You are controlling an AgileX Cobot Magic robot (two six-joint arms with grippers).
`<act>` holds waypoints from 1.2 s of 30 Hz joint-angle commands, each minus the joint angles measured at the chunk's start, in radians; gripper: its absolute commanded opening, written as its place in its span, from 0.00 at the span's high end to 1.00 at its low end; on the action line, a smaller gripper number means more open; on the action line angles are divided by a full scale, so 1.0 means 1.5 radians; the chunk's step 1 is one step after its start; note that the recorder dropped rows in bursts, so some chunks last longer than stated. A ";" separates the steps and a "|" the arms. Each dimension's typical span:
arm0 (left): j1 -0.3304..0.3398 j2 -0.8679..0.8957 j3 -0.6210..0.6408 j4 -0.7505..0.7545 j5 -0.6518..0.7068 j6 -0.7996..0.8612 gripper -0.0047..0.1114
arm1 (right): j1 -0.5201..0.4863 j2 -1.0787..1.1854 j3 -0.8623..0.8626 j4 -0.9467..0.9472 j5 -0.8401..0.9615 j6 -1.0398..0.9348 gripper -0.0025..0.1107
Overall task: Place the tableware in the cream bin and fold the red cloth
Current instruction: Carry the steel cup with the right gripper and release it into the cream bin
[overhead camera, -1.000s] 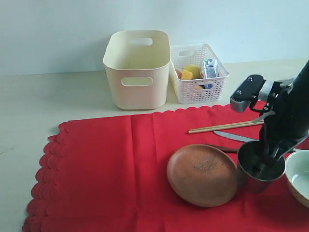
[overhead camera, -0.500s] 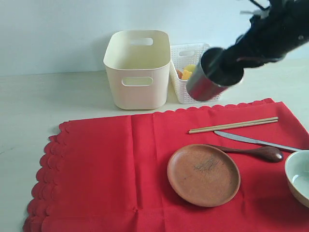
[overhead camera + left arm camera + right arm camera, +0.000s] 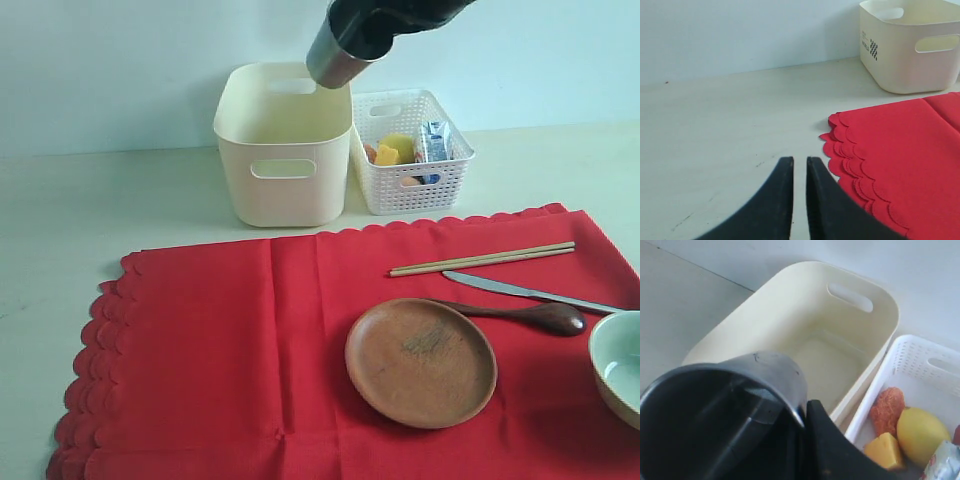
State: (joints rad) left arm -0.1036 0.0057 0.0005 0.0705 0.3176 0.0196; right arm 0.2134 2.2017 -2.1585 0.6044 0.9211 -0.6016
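Seen from the exterior view, with six o'clock nearest: the red cloth (image 3: 200, 350) lies flat across the near bench (image 3: 100, 200), its scalloped edge at nine o'clock. Over the bare bench just beside that edge, the left tool (image 3: 800, 162) has its fingers almost together with a thin slit between them and nothing in it.

On the cloth at five o'clock sits the round brown wooden plate (image 3: 421, 362). The pale bowl (image 3: 618, 368) is at four, cut by the frame edge. Just beyond the plate lie the dark wooden spoon (image 3: 530, 317), then the silver knife (image 3: 520, 291), then the pale chopsticks (image 3: 483, 259), all pointing roughly three to nine.

Past the cloth at twelve stands the cream bin (image 3: 285, 150). The white lattice basket (image 3: 412, 150) touches its side at one o'clock and holds a lemon (image 3: 398, 146) and a milk carton (image 3: 434, 140).

Above the bin's far rim the right tool (image 3: 802, 425) is clamped on the wall of the steel cup (image 3: 335, 55), which is tilted and held in the air.
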 commanded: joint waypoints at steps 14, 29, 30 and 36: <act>-0.004 -0.004 0.000 0.004 -0.004 0.002 0.86 | 0.083 0.198 -0.201 -0.140 0.034 -0.059 0.97; -0.004 -0.004 0.000 0.004 -0.004 0.002 0.86 | 0.083 0.181 -0.201 -0.149 0.035 -0.038 0.61; -0.004 -0.004 0.000 0.004 -0.004 0.002 0.86 | 0.081 0.174 -0.201 -0.155 0.037 -0.029 0.61; -0.004 -0.004 0.000 0.004 -0.004 0.002 0.86 | 0.079 0.106 -0.201 -0.271 0.118 0.055 0.61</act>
State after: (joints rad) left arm -0.1036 0.0057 0.0005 0.0705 0.3176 0.0196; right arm 0.3390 2.4227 -2.4517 0.2716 1.0231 -0.5704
